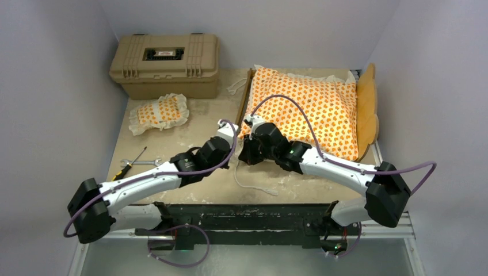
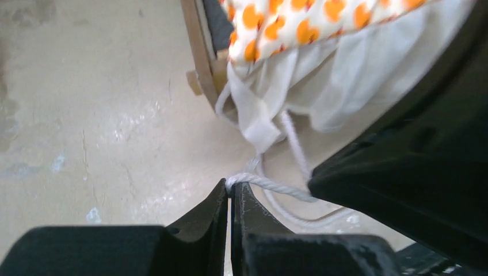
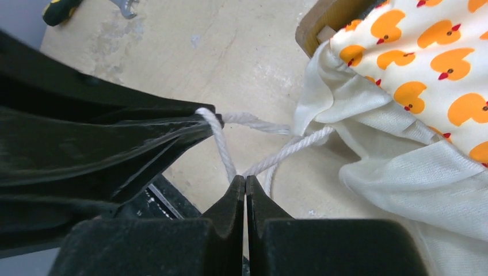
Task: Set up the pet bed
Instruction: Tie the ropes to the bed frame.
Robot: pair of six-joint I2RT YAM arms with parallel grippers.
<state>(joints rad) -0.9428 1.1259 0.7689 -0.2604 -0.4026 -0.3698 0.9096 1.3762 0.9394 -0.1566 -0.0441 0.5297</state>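
The pet bed's light-wood frame (image 1: 368,109) stands at the back right with the orange-patterned mattress cushion (image 1: 311,106) lying in it. The small matching pillow (image 1: 160,112) lies apart on the table to the left. Both grippers meet at the cushion's near left corner. My left gripper (image 2: 232,185) is shut on a white cord (image 2: 276,187) that comes from the cushion's ruffled corner (image 2: 259,115). My right gripper (image 3: 246,179) is shut on the same cord (image 3: 221,144), a short way from the left gripper's tips (image 3: 198,118).
A tan hard case (image 1: 166,63) stands at the back left. A yellow-handled screwdriver (image 1: 129,164) and a wrench (image 1: 151,163) lie near the left edge. A loose length of cord (image 1: 253,185) trails toward the table's front edge.
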